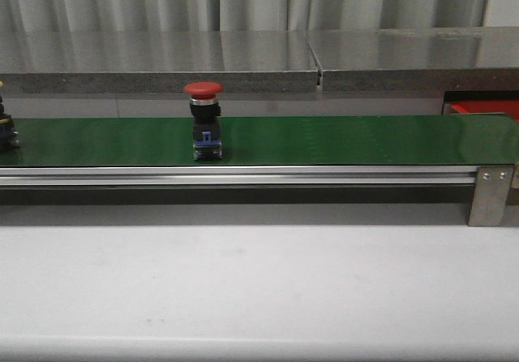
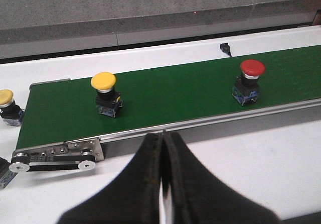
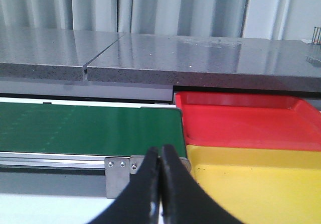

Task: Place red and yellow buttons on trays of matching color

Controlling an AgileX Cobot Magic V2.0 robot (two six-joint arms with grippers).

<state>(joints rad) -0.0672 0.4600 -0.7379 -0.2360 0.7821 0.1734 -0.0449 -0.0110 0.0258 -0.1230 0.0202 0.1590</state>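
Note:
A red button (image 1: 203, 120) stands upright on the green conveyor belt (image 1: 340, 139); the left wrist view shows the red button (image 2: 248, 81) too. Further back along the belt (image 2: 165, 96) stands a yellow button (image 2: 106, 93), and another yellow button (image 2: 9, 106) sits on the white table beside the belt's end. My left gripper (image 2: 163, 138) is shut and empty, over the table short of the belt. My right gripper (image 3: 160, 153) is shut and empty near the belt's other end, beside the yellow tray (image 3: 261, 184) and the red tray (image 3: 251, 118).
A grey stone ledge (image 1: 162, 62) runs behind the belt. A metal bracket (image 1: 489, 193) caps the belt's right end, and a roller bracket (image 2: 55, 156) caps the other end. Part of another button (image 2: 3, 171) lies by it. White table (image 1: 259, 289) lies in front.

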